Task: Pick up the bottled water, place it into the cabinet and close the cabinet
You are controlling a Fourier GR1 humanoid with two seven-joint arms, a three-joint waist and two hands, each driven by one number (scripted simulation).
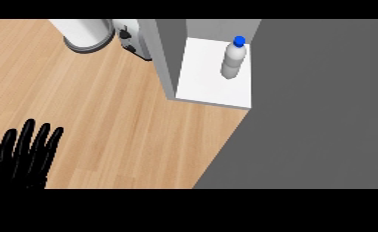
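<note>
Bottled water stands upright inside the cabinet on its white shelf, toward the right rear, blue cap up; we see nothing touching it; left hand rests at the lower left over the wooden counter, fingers straight and slightly spread, holding nothing; we note a white cylindrical appliance at the upper left; a large grey panel fills the right side.
</note>
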